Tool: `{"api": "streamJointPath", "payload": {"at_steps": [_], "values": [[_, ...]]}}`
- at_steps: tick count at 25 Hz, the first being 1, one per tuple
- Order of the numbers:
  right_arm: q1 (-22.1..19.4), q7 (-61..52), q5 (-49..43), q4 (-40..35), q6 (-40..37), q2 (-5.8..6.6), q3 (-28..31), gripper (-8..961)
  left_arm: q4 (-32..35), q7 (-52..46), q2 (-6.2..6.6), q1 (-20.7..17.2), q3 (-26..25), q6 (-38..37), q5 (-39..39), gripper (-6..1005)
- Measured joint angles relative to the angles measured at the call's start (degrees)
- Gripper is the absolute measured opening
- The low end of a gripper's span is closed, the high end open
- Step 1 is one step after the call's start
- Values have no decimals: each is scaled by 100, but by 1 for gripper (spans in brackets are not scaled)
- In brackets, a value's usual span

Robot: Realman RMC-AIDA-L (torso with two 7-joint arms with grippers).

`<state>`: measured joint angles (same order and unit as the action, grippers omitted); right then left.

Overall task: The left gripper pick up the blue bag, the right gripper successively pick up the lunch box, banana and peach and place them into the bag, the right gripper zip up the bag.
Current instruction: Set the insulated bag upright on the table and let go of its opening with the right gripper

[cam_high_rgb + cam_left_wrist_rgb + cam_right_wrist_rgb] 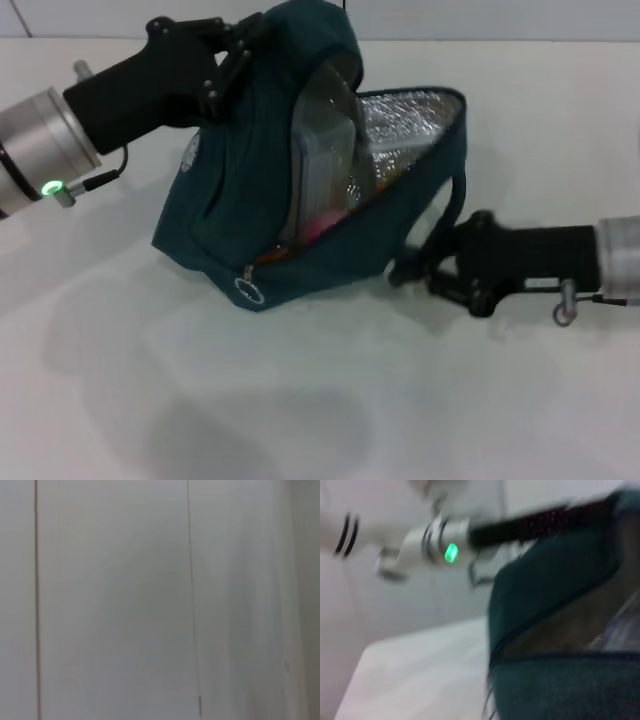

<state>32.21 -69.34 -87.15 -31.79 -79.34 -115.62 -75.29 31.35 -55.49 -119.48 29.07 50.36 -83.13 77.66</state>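
Observation:
The blue bag (230, 200) is tilted and open, with its silver foil lining (410, 120) showing. My left gripper (238, 50) is shut on the bag's top edge and holds it up. The lunch box (325, 150) stands on edge inside the bag. The pink peach (322, 225) shows below it, inside the opening. A yellow-orange patch (388, 175) beside the box may be the banana. The ring-pull zipper (248, 290) hangs at the bag's front corner. My right gripper (400, 270) is at the bag's lower right edge, under a handle loop (455, 205). The bag (560, 580) fills the right half of the right wrist view.
The bag rests on a white table (300, 400). The left arm with its green light (451, 552) shows in the right wrist view. The left wrist view shows only a pale surface (150, 600).

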Motion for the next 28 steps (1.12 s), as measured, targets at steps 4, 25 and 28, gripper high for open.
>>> {"api": "streamJointPath", "payload": {"at_steps": [4,25,28], "values": [[-455,611,966,-9,-170,26,226,97,-275,581,-1,-54,4,-116,-195,40],[49,-1376,-275,-1352,-630,337,1053,129,-2655,4384,-91,-130,44,-938,-1159,39],[51,-1464,-284,-1356,-535,350,1069,139,-2810,4614,-103,-122,52,-942,-1146,39]]}}
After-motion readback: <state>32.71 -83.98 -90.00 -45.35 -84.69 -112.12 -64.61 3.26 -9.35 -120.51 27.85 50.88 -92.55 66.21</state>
